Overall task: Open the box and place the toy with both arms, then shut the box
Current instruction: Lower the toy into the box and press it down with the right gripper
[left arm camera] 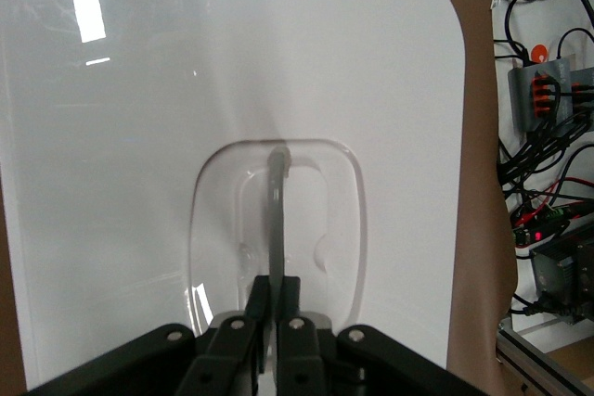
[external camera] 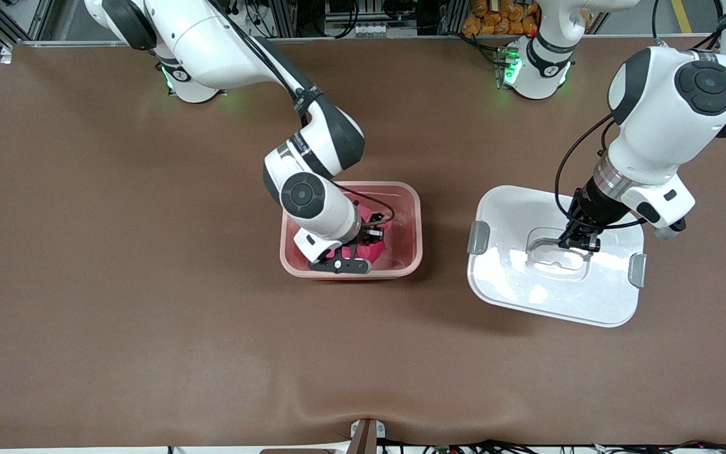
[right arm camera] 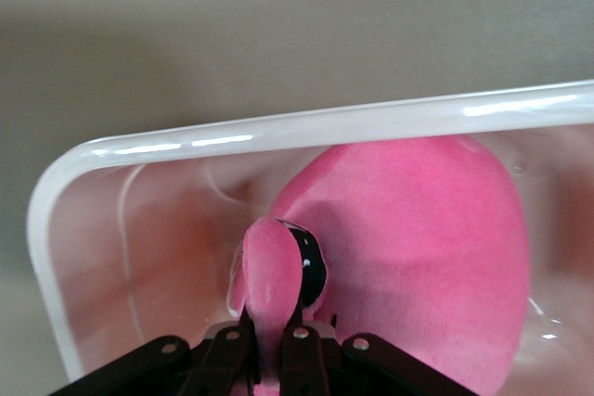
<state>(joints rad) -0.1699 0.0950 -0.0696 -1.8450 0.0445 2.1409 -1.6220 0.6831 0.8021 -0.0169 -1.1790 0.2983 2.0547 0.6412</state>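
Note:
The pink translucent box [external camera: 414,227] stands open at the middle of the table, its rim [right arm camera: 325,127] close in the right wrist view. The hot-pink toy [external camera: 372,253] lies inside it. My right gripper [external camera: 372,234] reaches down into the box and is shut on the toy's floppy ear [right arm camera: 269,271], beside a dark marking on the toy [right arm camera: 436,248]. The white lid [external camera: 514,277] is held up above the table beside the box, toward the left arm's end. My left gripper [external camera: 580,244] is shut on the lid's raised grey handle [left arm camera: 276,220] at the centre recess of the lid [left arm camera: 139,183].
Brown cloth [external camera: 149,284] covers the table. The lid's grey side clips [external camera: 478,237] stick out at both ends. Both arm bases [external camera: 536,69] stand along the back edge, with cables and a power strip [left arm camera: 548,90] off the table's edge. A small mount [external camera: 366,435] sits at the front edge.

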